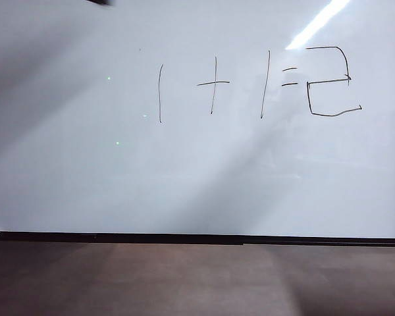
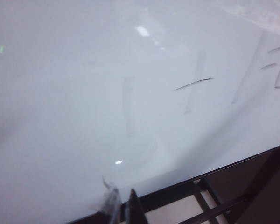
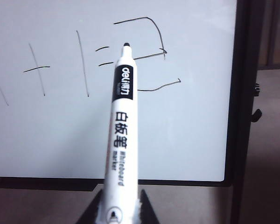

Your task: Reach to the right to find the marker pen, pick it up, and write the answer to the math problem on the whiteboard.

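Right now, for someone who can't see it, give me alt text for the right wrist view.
The right hand holds a white marker pen by its base, dark tip pointing at the whiteboard without clearly touching it. Behind the tip, handwritten 1 + 1 = is followed by an angular 2. The board's black frame runs along two edges.

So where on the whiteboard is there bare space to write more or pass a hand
The whiteboard is bare left of the first 1 and all across below the math problem and the answer, down to the black frame. It is crowded upper right, where the math problem and the answer are written.
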Motion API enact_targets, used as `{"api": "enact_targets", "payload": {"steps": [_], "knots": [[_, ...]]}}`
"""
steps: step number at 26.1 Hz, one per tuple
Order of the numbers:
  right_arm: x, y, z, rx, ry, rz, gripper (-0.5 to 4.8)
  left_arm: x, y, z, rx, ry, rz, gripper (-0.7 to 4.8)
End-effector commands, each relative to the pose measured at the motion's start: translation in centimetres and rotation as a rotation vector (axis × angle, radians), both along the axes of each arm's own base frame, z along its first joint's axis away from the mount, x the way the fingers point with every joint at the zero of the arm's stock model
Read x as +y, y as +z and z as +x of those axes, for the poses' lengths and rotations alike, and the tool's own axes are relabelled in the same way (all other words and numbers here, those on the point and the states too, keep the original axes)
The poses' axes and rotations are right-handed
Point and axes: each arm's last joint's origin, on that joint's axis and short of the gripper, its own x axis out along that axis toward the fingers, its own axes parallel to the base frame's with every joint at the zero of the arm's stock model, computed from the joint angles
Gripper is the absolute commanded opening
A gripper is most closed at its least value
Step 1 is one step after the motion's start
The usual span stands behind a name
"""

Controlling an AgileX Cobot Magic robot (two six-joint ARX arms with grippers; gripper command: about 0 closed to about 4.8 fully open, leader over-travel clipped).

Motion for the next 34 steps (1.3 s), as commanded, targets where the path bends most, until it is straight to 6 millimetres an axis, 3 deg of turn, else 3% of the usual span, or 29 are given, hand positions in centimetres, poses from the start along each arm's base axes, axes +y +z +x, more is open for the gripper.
{"api": "enact_targets", "payload": {"steps": [1, 3, 7, 10, 16, 21, 26, 34], "knots": [[0.0, 0.3, -0.1, -0.021, 0.003, -0.002, -0.05, 3.5, 1.2, -2.2, -0.051, 0.011, -0.070, 0.27], [0.0, 0.3, -0.1, -0.021, 0.003, -0.002, -0.05, 5.5, 1.4, -4.0, -0.110, 0.107, -0.059, 0.27], [0.0, 0.3, -0.1, -0.021, 0.003, -0.002, -0.05, 7.7, 0.2, -7.1, -0.185, 0.280, 0.013, 0.27], [0.0, 0.3, -0.1, -0.021, 0.002, -0.002, -0.05, 8.5, -2.3, -9.3, -0.206, 0.325, 0.027, 0.27], [0.0, 0.3, -0.1, -0.021, 0.003, -0.002, -0.05, 9.0, -9.7, -12.7, -0.252, 0.338, 0.003, 0.27], [0.0, 0.3, -0.1, -0.021, 0.003, -0.002, -0.05, 9.0, -16.4, -12.9, -0.308, 0.333, -0.071, 0.27], [0.0, 0.3, -0.1, -0.020, 0.005, -0.002, -0.05, 8.7, -20.5, -11.6, -0.216, 0.317, -0.157, 0.27], [0.0, 0.2, -0.1, -0.014, 0.001, -0.001, -0.05, 8.6, -21.0, -11.6, -0.177, 0.299, -0.106, 0.27]]}}
